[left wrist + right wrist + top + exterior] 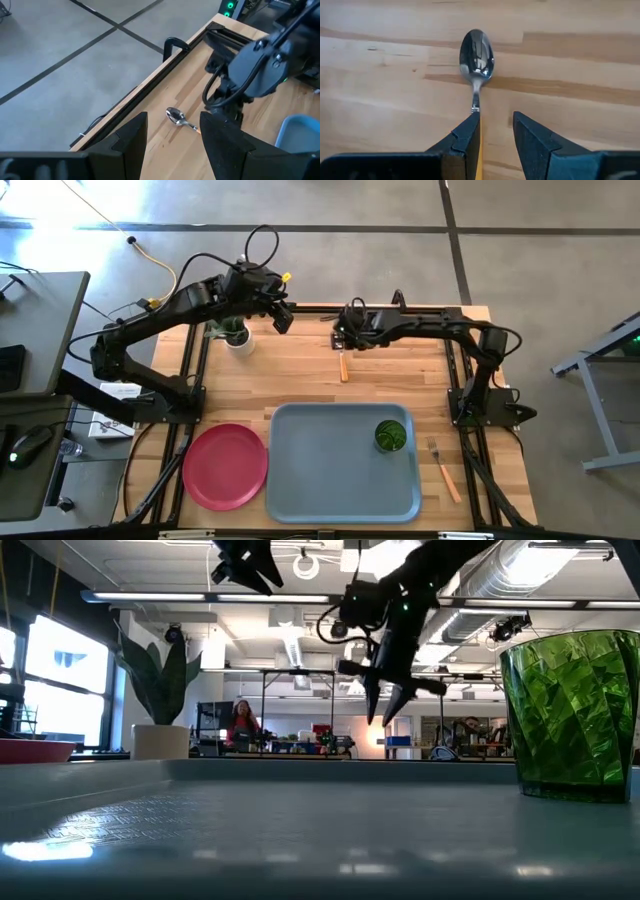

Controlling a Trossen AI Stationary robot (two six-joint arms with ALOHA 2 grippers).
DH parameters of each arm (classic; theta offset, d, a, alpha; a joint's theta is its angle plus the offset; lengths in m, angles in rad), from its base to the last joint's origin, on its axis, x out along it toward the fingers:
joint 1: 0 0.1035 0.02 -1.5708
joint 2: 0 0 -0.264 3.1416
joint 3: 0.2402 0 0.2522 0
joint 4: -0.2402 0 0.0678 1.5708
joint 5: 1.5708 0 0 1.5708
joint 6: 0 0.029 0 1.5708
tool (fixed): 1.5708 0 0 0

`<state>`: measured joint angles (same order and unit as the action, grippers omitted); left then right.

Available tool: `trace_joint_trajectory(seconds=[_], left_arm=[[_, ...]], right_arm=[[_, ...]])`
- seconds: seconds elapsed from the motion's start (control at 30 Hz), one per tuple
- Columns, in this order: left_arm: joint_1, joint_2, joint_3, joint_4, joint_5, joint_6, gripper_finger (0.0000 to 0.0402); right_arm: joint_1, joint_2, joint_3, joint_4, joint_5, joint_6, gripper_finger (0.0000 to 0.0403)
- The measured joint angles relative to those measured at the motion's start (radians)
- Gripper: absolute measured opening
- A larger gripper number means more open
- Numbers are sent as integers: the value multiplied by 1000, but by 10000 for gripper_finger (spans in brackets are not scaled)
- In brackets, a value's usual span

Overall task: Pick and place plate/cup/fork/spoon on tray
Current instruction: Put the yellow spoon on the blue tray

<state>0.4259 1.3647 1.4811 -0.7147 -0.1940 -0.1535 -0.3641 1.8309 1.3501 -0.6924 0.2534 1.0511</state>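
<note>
A pale wooden counter fills the middle of the overhead view, with grey floor round it and an open workshop showing beyond in the level view. The right claw hangs over the upper middle of the counter, its two dark fingers parted and grasping nothing, one finger right over the orange-yellow handle of the small spoon with a silver rounded bowl, probably lined up to pinch that handle. The spoon lies flat, outside the tray. The left claw waits raised at the upper left, likewise parted and empty, near a white pot with a green plant. Lower centre, the large blue-grey rectangular tray holds only the small translucent green tumbler, upright in its upper right corner. The flat round pinkish-red plate sits just left of the tray, the orange-handled fork just right of it, both on bare wood.
</note>
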Motion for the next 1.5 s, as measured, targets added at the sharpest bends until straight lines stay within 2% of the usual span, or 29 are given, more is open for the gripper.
trace_joint_trajectory(seconds=[0.17, 0.3, 0.67, 0.8, 1.07, 1.27, 1.5], left_arm=[[0, 0, 0, 0, 0, -1, 172], [0, 0, 0, 0, 0, -1, 172], [0, 1, 0, 1, 0, -1, 172], [0, 1, 0, 1, 0, -1, 172], [0, 1, 0, 2, -1, -1, 172], [0, 1, 0, 2, -11, -1, 172], [0, 1, 0, 2, -19, -2, 172]], right_arm=[[0, 0, -118, 146, -27, 74, 108], [0, 1, -162, 204, -49, 101, 108], [-11, 4, -116, 295, -33, 6, 108], [-40, 7, -63, 286, -87, -46, 108], [-82, 55, 55, 162, -156, -146, 108], [-77, 127, 166, -75, -183, -170, 108], [-41, 155, 161, -106, -180, -149, 108]])
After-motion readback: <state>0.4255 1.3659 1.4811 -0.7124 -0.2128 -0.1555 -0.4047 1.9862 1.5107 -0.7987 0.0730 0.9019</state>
